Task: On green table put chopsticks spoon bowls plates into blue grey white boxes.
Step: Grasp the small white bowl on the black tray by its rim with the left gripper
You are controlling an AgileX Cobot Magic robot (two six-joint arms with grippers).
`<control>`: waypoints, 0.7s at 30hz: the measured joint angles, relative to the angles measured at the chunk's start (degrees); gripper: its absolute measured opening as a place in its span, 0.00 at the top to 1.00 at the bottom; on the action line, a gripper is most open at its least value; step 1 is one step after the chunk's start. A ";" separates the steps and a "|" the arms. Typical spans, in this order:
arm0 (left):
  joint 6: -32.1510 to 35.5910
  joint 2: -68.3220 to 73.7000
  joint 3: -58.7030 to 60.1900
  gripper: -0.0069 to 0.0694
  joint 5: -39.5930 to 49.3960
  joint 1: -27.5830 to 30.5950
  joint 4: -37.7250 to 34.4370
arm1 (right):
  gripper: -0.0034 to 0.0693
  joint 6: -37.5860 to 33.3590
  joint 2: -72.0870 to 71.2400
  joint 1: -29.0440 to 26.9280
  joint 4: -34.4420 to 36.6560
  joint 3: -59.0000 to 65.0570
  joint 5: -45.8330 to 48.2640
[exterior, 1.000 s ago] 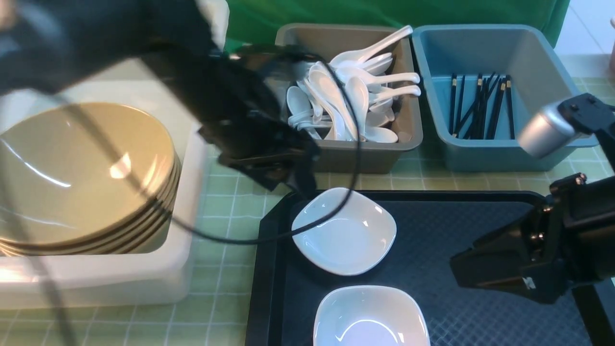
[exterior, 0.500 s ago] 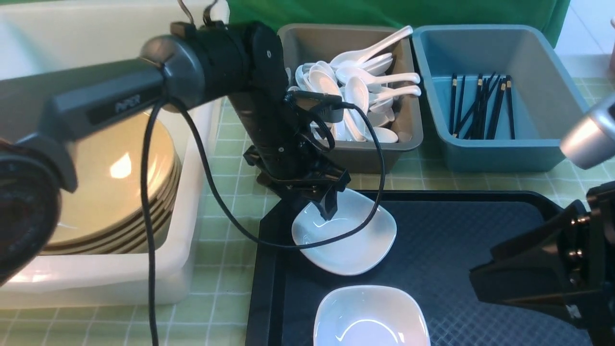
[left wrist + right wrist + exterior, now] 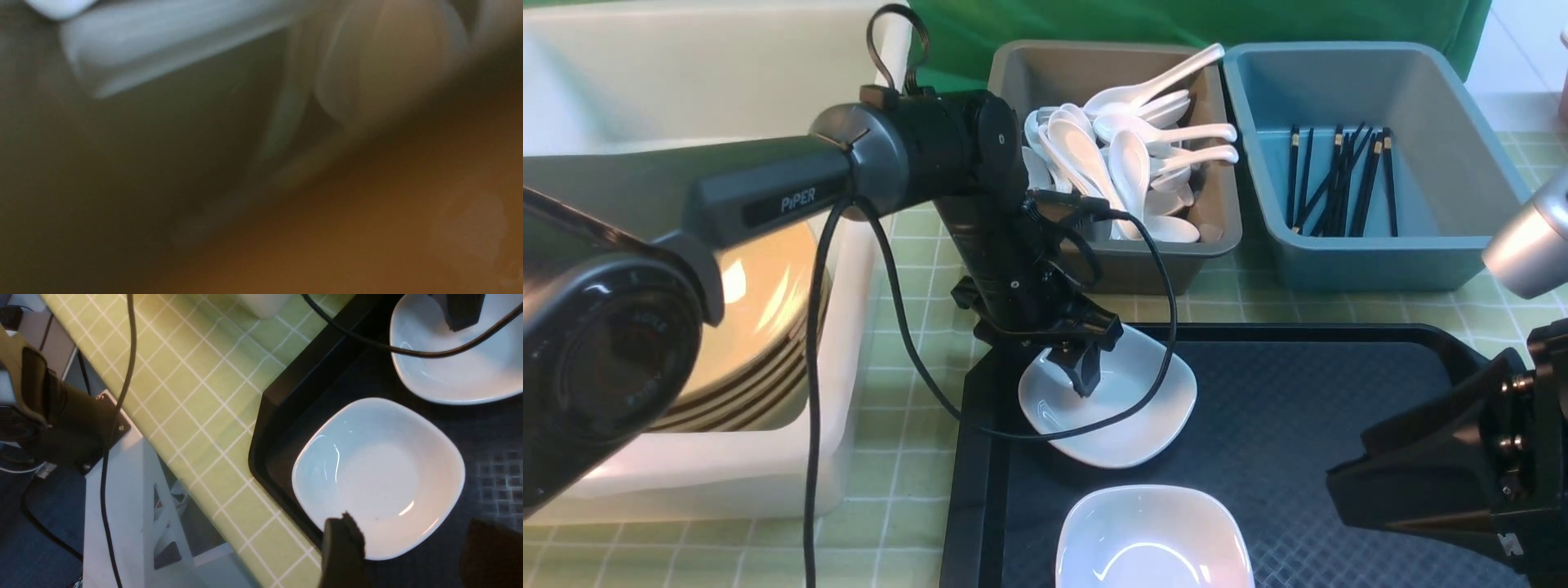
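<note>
Black tray [image 3: 1307, 425]: two white plates [image 3: 1107, 400].

Pale green worktop [image 3: 894, 457] with a white square grid
Directly on it: a black textured tray [image 3: 1298, 425], a large translucent white plastic tub [image 3: 837, 457], a grey-brown plastic box [image 3: 1152, 265] and a blue plastic box [image 3: 1372, 265].
</note>
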 joint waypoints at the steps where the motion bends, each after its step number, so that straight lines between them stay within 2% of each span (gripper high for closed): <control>1: 0.00 0.21 -0.20 0.46 0.25 0.00 0.07 | 0.42 -0.06 0.00 0.00 0.00 0.00 0.00; 2: 0.00 0.27 -0.19 0.47 0.25 0.00 0.25 | 0.42 -0.11 0.00 0.00 0.00 0.00 0.00; 5: -0.09 0.50 -0.19 0.72 0.78 0.13 0.93 | 0.42 -0.31 0.00 0.00 0.00 0.00 0.00; 7: -0.32 0.50 -0.25 0.80 0.91 0.23 0.63 | 0.42 -0.47 0.00 0.00 0.00 0.00 0.00; 15: -0.63 -0.54 -0.53 0.82 2.11 0.30 -0.59 | 0.42 -0.62 -0.07 0.00 0.00 0.00 0.11; 18: -0.71 -2.96 -0.28 0.89 2.97 0.23 -0.42 | 0.42 -1.05 -0.07 0.00 0.00 0.00 0.68; 21: -0.20 -5.99 -0.23 0.89 4.44 0.19 0.44 | 0.42 -2.88 -0.28 0.00 0.00 0.00 1.82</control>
